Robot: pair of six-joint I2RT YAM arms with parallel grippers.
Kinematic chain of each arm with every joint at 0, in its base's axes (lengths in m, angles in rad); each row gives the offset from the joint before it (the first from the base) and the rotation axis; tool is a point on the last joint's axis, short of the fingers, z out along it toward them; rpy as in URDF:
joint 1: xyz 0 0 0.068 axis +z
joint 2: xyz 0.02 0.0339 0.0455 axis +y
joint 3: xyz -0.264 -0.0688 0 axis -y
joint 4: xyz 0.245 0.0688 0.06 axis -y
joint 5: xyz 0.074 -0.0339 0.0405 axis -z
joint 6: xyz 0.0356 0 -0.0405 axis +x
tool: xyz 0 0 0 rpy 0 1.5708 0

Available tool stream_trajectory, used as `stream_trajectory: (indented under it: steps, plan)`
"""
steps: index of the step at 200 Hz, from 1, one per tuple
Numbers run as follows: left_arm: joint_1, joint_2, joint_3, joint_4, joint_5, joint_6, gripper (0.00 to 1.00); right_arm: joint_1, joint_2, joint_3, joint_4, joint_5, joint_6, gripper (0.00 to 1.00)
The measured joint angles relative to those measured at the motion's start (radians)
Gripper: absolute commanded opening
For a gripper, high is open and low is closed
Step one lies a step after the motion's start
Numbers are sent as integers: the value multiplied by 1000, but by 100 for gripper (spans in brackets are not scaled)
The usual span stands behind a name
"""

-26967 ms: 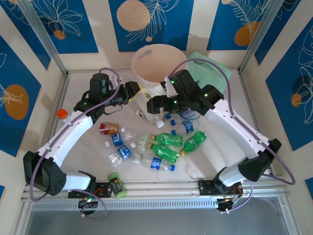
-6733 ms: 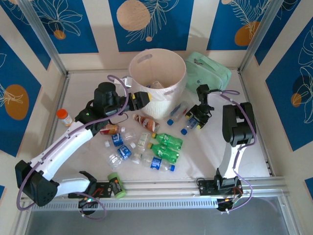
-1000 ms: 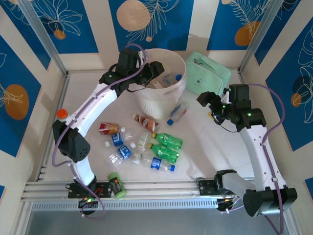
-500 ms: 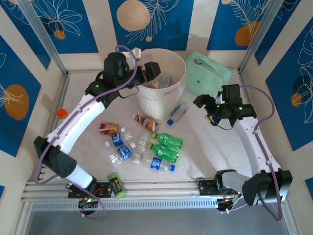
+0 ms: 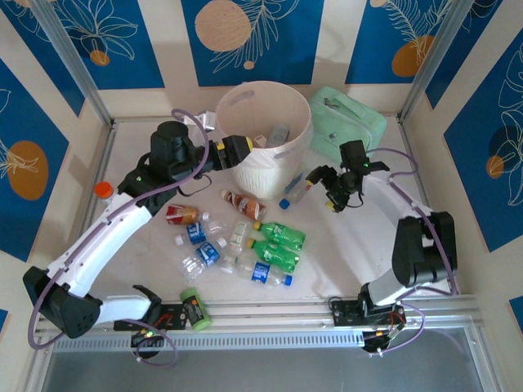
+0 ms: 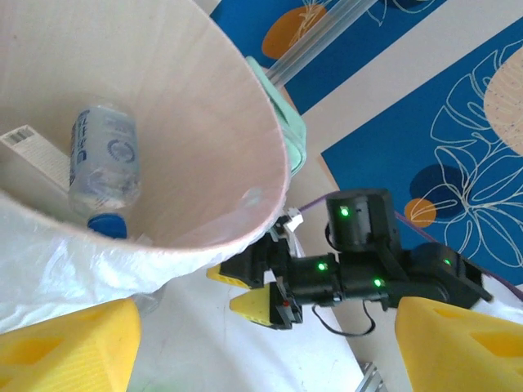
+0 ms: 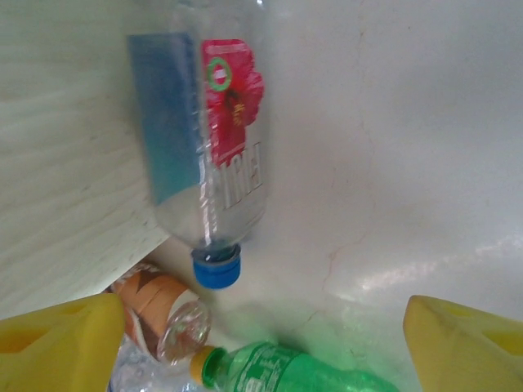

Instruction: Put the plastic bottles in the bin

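Right gripper (image 5: pixel 324 188) is hovering, spread wide and empty, above the clear blue-labelled plastic bottle (image 7: pixel 208 147) lying just beside the round pale pink-cream bin (image 5: pixel 270 159); we are aiming to straddle its mid-body.

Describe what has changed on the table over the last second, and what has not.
The left gripper drew back from above the bin to its left side, jaws opened; a clear bottle now lies inside. The right gripper, open, swung in toward the blue-capped bottle at the bin's foot. The bottle pile and mint bag stayed put.
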Motion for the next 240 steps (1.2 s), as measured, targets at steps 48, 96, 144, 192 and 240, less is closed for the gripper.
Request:
stream_trajectory:
  steps: [48, 96, 144, 192, 240]
  plan:
    - [0, -6, -30, -1, -3, 0, 79, 0, 140, 63, 40, -8, 32, 93]
    - [0, -10, -45, 0, -3, 0, 77, -2, 217, 161, 47, -11, 72, 93]
    - [0, -17, -50, -3, -3, 0, 76, -3, 311, 237, -4, -10, 108, 90]
    - [1, -24, -55, -3, -3, 0, 75, -8, 335, 258, -69, 1, 123, 84]
    - [2, -23, -63, -2, -3, 0, 75, -50, 235, 166, -114, 51, 113, 83]
